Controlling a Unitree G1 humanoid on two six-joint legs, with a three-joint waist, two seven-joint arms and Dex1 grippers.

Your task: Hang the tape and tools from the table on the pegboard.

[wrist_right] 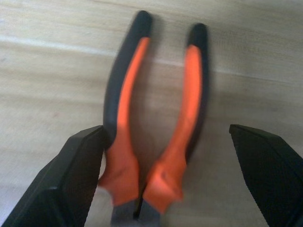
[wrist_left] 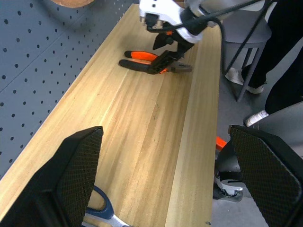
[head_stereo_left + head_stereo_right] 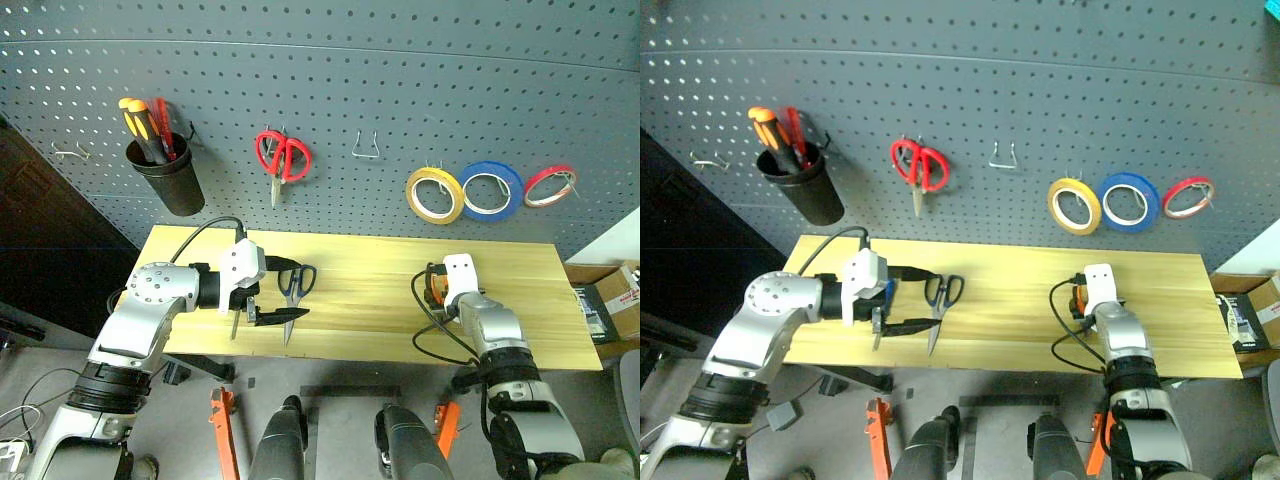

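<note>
on the wooden counter (image 3: 380, 290), the right hand (image 1: 156, 189) hangs over the orange-and-black pliers (image 1: 156, 123), its fingers spread wide to either side of the handles and gripping nothing. the left hand (image 3: 270, 305) is open too, pointing across the counter beside the dark-handled scissors (image 3: 295, 285), with the small blue screwdriver (image 3: 886, 297) just at its base. on the pegboard (image 3: 400, 90) the yellow tape (image 3: 434, 195) hangs on a hook beside a blue roll (image 3: 487, 190) and a red roll (image 3: 550, 186).
</note>
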